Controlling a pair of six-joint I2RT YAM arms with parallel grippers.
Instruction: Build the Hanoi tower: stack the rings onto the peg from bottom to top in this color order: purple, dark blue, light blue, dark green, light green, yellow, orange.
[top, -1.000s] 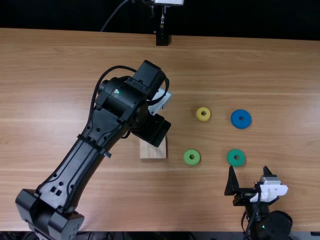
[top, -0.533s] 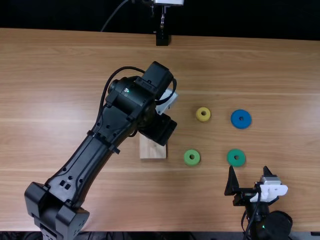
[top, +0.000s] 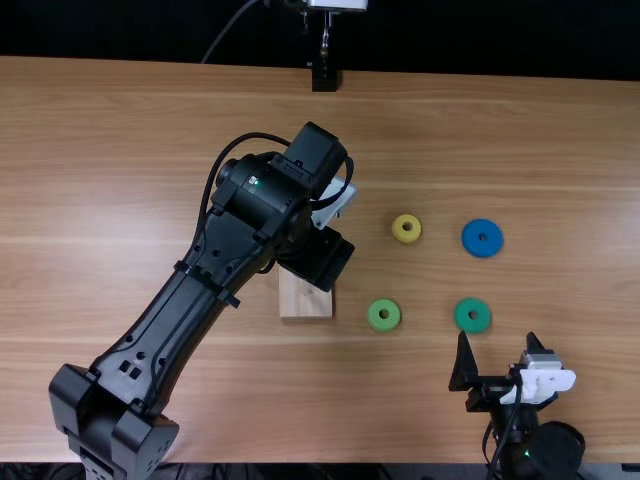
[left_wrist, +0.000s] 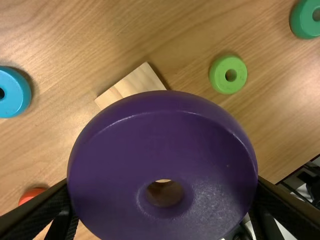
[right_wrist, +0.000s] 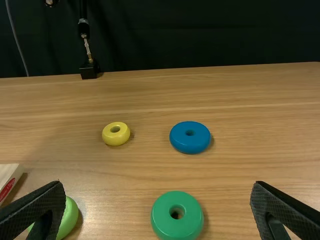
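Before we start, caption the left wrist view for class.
Black left claw gripping a round purple ring, which partly hides a pale, square-cornered wooden block.

We log the top view high, steeply down on the table (top: 130, 130), left wrist view close, downward, right wrist view oblique, facing forward, light green ring (top: 384, 315) common to all.

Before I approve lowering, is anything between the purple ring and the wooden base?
Nothing visible stands between the purple ring and the wooden base, though the ring hides part of it; the light green ring lies to one side.
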